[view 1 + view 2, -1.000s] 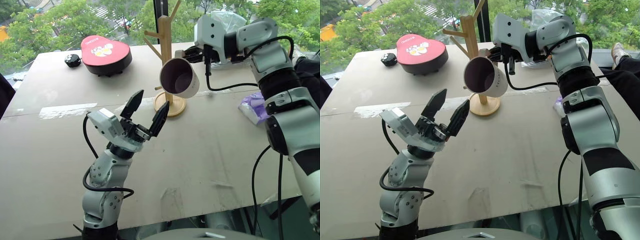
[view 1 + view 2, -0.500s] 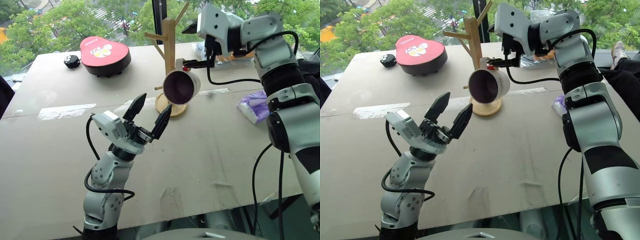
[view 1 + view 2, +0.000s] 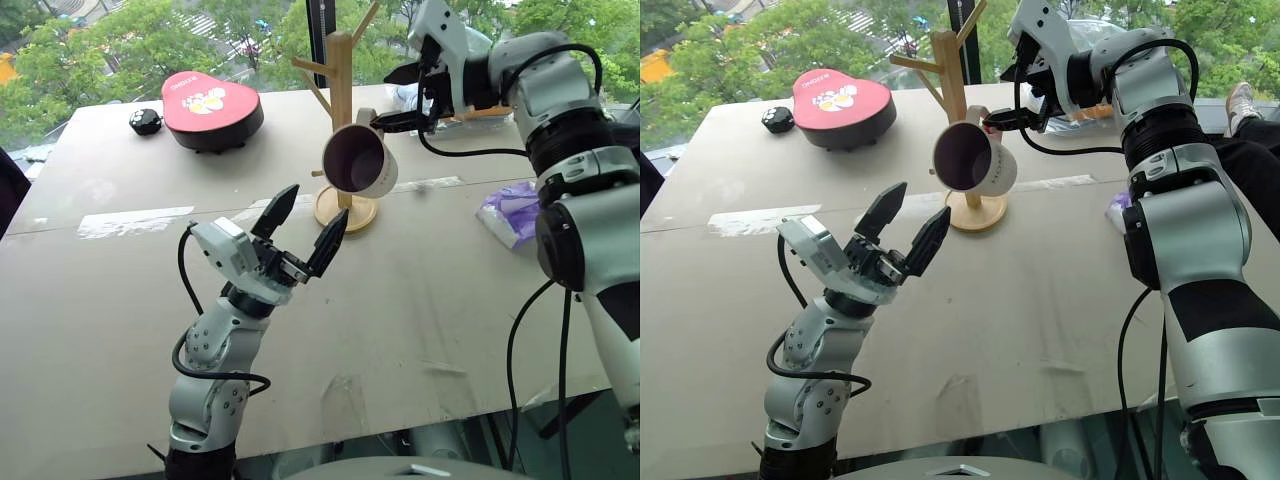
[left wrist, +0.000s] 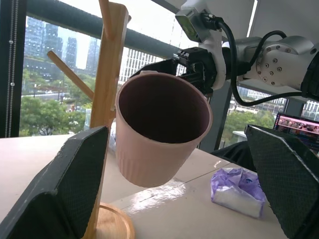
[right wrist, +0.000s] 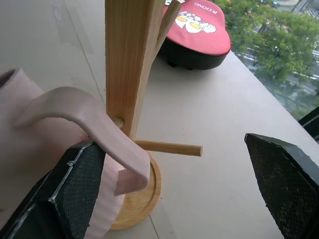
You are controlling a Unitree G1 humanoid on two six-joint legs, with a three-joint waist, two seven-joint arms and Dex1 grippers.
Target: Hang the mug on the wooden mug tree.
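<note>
Mug [image 3: 359, 160] hangs by its handle on one finger of the open right gripper, beside the post, not on the mug tree [image 3: 340, 100] yet, mouth tilted toward the robot, body clear of the table [image 3: 420, 290]. In the right wrist view the handle [image 5: 94, 129] sits in front of the peg's tip, no peg through it.

Right gripper [image 3: 405, 95] is just behind the mug, jaws spread wide, one finger [image 3: 398, 121] through the handle, carrying the mug. Left gripper [image 3: 300, 225] hovers in front of the tree's base, jaws wide too, empty.

Risks, as I judge them:
- Right finger pulls out of the handle too soon → mug swings, slides along the finger, maybe drops off. Cause: pulling back w/o first getting the handle onto a peg.
- Arm bumps a peg or the post → tall tree on a small round base tips.
- Left gripper lifts fwd into the mug's underside → unhooks it.
- Mug is tilted, so any knock may start it rocking.
</note>
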